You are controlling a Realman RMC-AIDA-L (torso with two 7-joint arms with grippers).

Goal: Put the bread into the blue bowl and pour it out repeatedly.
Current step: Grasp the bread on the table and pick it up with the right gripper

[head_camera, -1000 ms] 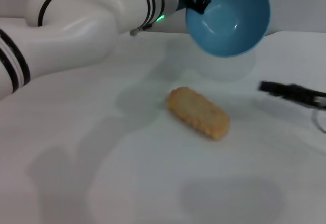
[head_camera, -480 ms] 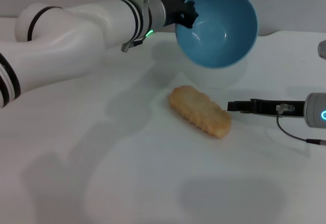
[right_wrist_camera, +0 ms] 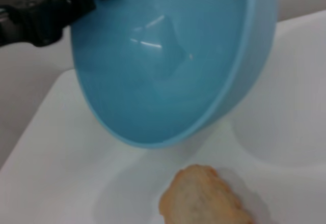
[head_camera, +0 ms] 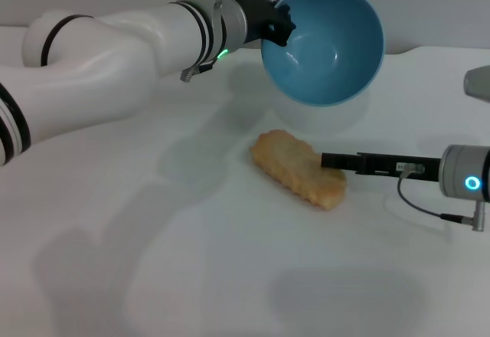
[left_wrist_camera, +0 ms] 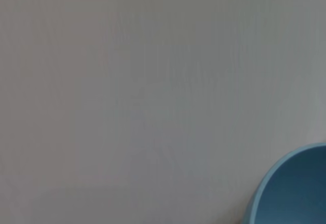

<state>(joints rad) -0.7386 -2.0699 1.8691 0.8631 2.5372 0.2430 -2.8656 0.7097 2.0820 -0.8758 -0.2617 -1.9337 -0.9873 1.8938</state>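
Left tool (head_camera: 277, 21) raised and clamped; right tool (head_camera: 334, 161) low.

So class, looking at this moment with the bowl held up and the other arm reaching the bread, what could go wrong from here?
1. The right gripper comes at the bread low and from the side; it might push the loaf across the table instead of grasping it.
2. The left gripper holds the blue bowl by its rim, tilted in the air; the bowl could slip.
3. The bowl hangs close above the bread, so lifting the loaf may knock its lower edge.
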